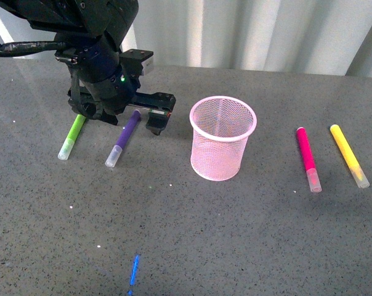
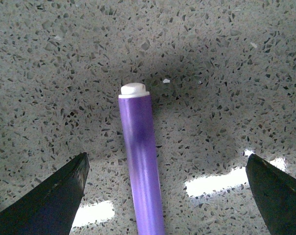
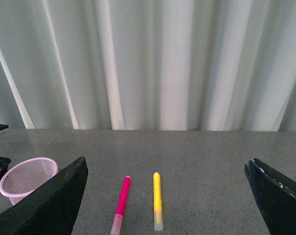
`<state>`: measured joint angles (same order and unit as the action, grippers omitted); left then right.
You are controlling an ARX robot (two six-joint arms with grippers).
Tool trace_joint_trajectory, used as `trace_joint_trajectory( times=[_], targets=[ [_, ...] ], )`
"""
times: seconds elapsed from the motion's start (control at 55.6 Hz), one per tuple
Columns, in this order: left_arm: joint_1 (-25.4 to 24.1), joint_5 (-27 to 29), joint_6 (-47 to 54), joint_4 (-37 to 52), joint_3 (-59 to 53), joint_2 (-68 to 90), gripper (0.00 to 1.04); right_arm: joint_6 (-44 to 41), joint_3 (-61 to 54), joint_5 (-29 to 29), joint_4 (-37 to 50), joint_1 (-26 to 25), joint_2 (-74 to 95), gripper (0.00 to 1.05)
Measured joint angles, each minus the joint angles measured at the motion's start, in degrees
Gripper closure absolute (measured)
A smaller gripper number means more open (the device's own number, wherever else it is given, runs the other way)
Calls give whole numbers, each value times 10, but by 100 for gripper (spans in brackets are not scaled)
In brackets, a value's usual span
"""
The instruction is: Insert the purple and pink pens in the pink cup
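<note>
The purple pen lies on the grey table left of the pink cup, its frosted cap toward me. My left gripper hangs open low over the pen's far end; in the left wrist view the purple barrel lies between the two dark fingertips, touching neither. The pink pen lies right of the cup and also shows in the right wrist view. My right gripper is open and empty, raised and facing the curtain; the cup shows at its view's edge.
A lime-green pen lies left of the purple pen, close to the left arm. A yellow pen lies right of the pink pen, also in the right wrist view. A white curtain hangs behind the table's far edge.
</note>
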<state>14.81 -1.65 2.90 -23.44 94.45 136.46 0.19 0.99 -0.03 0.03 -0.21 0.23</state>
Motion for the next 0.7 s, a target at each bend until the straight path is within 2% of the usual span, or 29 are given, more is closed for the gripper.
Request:
trace_joint_trajectory(
  times=[0.305,0.395,0.701],
  targets=[
    [7,15,5,12,24,22,7,0,0,0,0,0,0,7],
    [7,21,10,15,26,24,27,0,0,0,0,0,0,7],
    [7,24,20,23,26,24,69,0,0,0,0,0,0,7]
  ],
)
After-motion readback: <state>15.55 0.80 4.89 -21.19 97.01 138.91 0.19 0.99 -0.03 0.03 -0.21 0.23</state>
